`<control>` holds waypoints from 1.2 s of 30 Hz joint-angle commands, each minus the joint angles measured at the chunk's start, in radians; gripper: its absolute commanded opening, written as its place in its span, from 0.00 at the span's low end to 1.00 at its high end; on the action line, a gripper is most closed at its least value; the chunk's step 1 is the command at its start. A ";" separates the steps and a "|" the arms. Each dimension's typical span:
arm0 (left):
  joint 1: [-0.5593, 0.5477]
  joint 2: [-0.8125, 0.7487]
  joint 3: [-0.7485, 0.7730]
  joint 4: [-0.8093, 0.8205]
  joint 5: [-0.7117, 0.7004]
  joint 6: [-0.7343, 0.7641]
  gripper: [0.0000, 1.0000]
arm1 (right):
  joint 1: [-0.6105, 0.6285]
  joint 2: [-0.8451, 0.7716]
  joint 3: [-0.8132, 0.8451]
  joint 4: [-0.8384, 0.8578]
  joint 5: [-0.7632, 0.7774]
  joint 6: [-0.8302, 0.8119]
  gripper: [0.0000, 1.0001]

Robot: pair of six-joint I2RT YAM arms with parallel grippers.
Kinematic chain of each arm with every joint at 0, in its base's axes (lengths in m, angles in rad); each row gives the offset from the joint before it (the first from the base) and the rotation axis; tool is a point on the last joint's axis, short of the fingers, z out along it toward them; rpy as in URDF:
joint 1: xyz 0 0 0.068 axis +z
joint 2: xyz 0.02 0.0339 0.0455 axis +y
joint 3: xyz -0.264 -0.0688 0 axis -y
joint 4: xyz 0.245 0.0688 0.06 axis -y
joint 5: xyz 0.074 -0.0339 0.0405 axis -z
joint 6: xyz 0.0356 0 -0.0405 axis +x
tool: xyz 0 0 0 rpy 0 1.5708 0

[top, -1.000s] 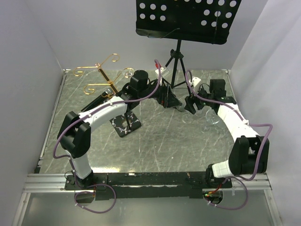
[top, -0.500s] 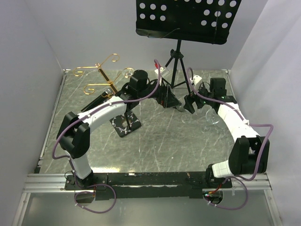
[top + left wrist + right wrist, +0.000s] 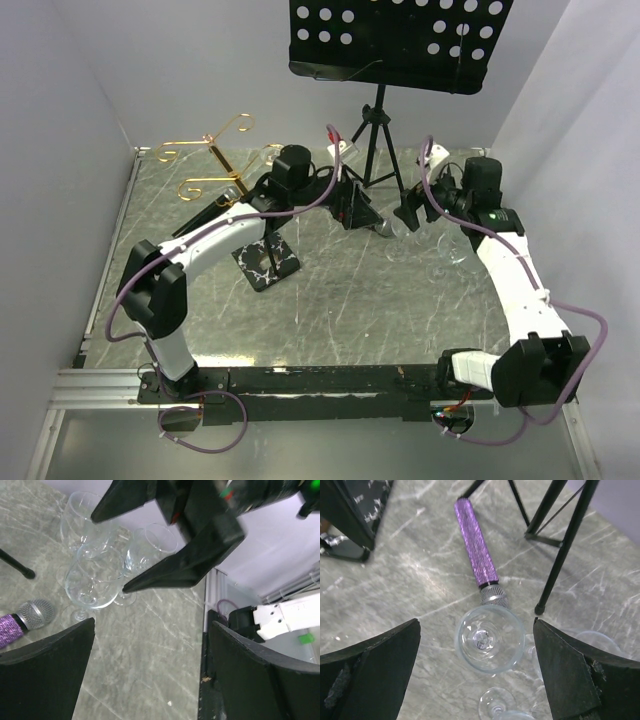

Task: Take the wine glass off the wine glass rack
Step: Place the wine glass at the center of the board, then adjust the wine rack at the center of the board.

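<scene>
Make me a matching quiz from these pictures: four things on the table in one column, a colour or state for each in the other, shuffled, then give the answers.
Things:
1. microphone
2. wine glass rack
3. music stand
4. wine glass

Descriptions:
A. gold, with curled arms
B. clear, standing upright
C. purple handle, lying flat
D. black, punched with round holes

Pairs: 1-C, 2-A, 3-D, 4-B
</scene>
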 commanded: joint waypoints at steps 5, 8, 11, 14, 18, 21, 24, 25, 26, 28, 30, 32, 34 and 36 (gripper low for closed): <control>-0.033 -0.137 0.188 -0.228 0.013 0.314 1.00 | 0.000 -0.148 0.068 0.059 0.117 0.153 1.00; -0.030 -0.173 0.315 -0.437 0.001 0.432 1.00 | 0.017 -0.179 0.069 0.027 0.067 0.128 1.00; -0.019 -0.224 0.433 -0.695 -0.082 0.593 1.00 | 0.072 -0.191 0.083 -0.034 0.045 0.042 1.00; 0.011 -0.262 0.492 -0.937 -0.224 0.717 1.00 | 0.138 -0.197 0.074 -0.044 0.056 -0.014 1.00; 0.033 -0.197 0.686 -1.299 -0.551 0.767 1.00 | 0.225 -0.179 0.077 0.010 0.099 -0.009 1.00; 0.125 -0.235 0.675 -1.392 -0.610 0.783 1.00 | 0.250 -0.116 0.124 0.059 0.105 0.063 0.99; 0.217 -0.285 0.622 -1.460 -0.572 0.803 1.00 | 0.282 -0.019 0.182 0.111 0.175 0.121 0.96; 0.229 -0.299 0.598 -1.489 -0.550 0.809 1.00 | 0.297 0.010 0.201 0.125 0.200 0.121 0.96; 0.237 -0.314 0.570 -1.518 -0.511 0.823 1.00 | 0.313 0.044 0.222 0.143 0.227 0.121 0.96; 0.239 -0.371 0.483 -1.517 -0.477 0.825 1.00 | 0.348 0.105 0.265 0.176 0.295 0.109 0.95; 0.242 -0.426 0.391 -1.480 -0.507 0.796 1.00 | 0.385 0.166 0.304 0.220 0.348 0.088 0.95; 0.264 -0.436 0.352 -1.474 -0.542 0.808 1.00 | 0.402 0.238 0.362 0.225 0.372 0.104 0.92; 0.275 -0.439 0.340 -1.470 -0.559 0.825 1.00 | 0.414 0.315 0.411 0.226 0.420 0.124 0.86; 0.277 -0.436 0.331 -1.475 -0.555 0.837 1.00 | 0.419 0.369 0.448 0.239 0.460 0.135 0.80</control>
